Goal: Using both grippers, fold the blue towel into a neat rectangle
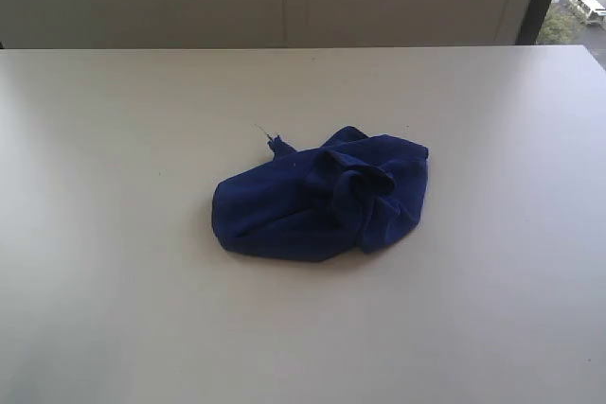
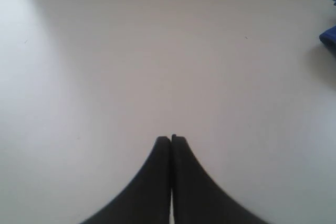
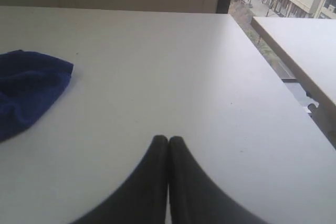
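The blue towel point(image 1: 322, 198) lies crumpled in a heap near the middle of the white bench point(image 1: 114, 309), a loose thread point(image 1: 265, 134) sticking out at its far edge. My left fingers point(image 2: 160, 166) are pressed together over bare bench, with only a sliver of towel showing. My right fingers point(image 3: 157, 163) are pressed together too, holding nothing, with the towel off to one side, apart from them.

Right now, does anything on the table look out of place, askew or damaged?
Only the blue towel: it sits in a crumpled heap instead of lying flat, and a thin thread seems to stick out from its far edge. Nothing looks spilled or damaged.
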Available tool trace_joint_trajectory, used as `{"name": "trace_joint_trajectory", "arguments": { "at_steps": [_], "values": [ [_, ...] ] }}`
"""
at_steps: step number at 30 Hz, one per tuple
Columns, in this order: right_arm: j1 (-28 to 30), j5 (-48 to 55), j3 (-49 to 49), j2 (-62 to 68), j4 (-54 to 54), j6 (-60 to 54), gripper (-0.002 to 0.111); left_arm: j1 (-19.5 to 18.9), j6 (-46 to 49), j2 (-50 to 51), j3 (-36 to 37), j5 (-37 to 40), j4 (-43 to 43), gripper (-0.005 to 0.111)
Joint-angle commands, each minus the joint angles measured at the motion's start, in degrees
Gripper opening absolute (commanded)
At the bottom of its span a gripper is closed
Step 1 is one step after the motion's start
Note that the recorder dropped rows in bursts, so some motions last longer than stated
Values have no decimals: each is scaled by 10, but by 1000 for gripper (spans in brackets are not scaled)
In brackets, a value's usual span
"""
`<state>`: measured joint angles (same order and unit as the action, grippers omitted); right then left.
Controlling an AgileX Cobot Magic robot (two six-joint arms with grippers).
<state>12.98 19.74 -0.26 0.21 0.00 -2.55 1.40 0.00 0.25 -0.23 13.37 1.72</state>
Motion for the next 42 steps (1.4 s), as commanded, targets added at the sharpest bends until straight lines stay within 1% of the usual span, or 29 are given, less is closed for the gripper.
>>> {"name": "trace_joint_trajectory", "arguments": {
  "at_steps": [1, 10, 14, 27, 32, 34, 37, 42],
  "values": [
    [2, -55, 3, -2, 0, 2, 0, -1, 0, -3, 2, -1, 0, 0],
    [2, -233, 3, -2, 0, 2, 0, -1, 0, -3, 2, -1, 0, 0],
    [2, -256, 3, -2, 0, 2, 0, -1, 0, -3, 2, -1, 0, 0],
    [2, -263, 3, -2, 0, 2, 0, -1, 0, -3, 2, -1, 0, 0],
    [2, -282, 3, -2, 0, 2, 0, -1, 0, -3, 2, -1, 0, 0],
    [2, -280, 3, -2, 12, 18, 0, -1, 0, -3, 2, -1, 0, 0],
    [2, -248, -14, -2, 21, 29, 0, -1, 0, -3, 2, -1, 0, 0],
    [2, -146, -89, 1, 21, 29, 0, -1, 0, -3, 2, -1, 0, 0]
  ]
}}
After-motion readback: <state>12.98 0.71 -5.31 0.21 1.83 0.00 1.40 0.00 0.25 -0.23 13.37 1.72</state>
